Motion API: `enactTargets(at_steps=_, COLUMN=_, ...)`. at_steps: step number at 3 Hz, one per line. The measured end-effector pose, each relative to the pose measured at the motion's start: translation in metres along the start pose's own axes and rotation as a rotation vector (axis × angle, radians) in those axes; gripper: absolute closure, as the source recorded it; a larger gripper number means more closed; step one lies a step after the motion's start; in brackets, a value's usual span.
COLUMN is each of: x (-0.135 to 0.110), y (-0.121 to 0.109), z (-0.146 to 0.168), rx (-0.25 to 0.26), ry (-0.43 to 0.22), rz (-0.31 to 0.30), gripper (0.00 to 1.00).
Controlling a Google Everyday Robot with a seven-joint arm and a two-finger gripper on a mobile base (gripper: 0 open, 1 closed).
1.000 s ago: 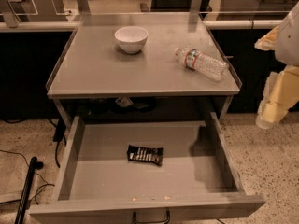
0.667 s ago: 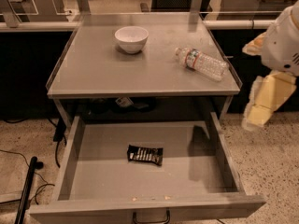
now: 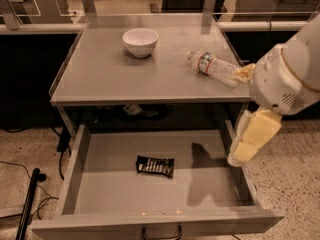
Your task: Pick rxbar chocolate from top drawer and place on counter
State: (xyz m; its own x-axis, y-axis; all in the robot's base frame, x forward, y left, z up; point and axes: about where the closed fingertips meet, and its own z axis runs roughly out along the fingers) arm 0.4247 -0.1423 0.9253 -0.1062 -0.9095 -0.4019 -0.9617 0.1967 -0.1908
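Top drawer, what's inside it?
The rxbar chocolate lies near the middle of the top drawer, with a few crumbs at the front. The gripper hangs over its right wall, hiding part of that side.

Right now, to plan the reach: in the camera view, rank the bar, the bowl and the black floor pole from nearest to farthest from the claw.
The claw hangs by the drawer's right wall.
1. Bar, in the drawer.
2. Bowl, back of the counter.
3. Pole, floor, far left.

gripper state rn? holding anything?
Gripper: fully open. It hangs at the right wall of the top drawer, well apart from the rxbar chocolate lying inside.
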Motion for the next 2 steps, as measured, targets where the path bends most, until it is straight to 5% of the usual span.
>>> enactTargets(at_steps=2, x=0.010, y=0.026, z=0.093, rx=-0.025, ry=0.003, rz=0.031, gripper=0.00)
